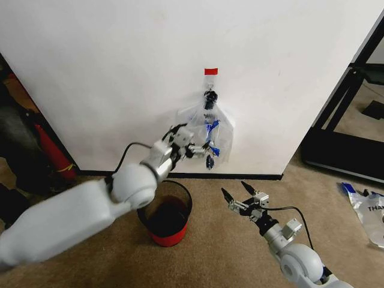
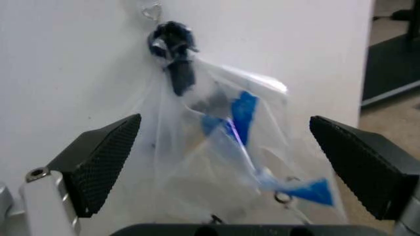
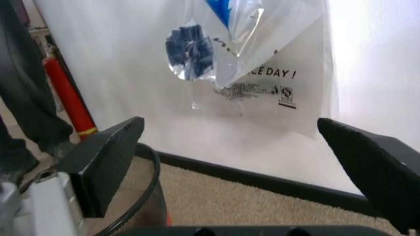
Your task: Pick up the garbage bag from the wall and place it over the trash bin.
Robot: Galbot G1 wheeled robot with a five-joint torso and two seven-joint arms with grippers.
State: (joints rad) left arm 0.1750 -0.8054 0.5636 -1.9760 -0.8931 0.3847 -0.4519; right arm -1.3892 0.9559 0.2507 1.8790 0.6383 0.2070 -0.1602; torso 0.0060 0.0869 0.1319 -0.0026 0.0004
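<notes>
The thin see-through plastic garbage bag with blue handles [image 1: 208,133] hung crumpled from a clear hook [image 1: 209,96] on the plain white wall [image 1: 120,72], long axis vertical, above and right of the small round red-and-black trash bin [image 1: 166,216]. The left gripper [image 1: 193,148] was the nearer, raised against the bag's lower left, jaws spread either side. The right gripper [image 1: 237,196] hovered low over the carpet, also spread.

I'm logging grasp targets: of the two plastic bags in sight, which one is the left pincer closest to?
The garbage bag hanging on the wall below the red tape; the open left pincer is right at it. The other bag lies flat on the carpet, far right.
</notes>
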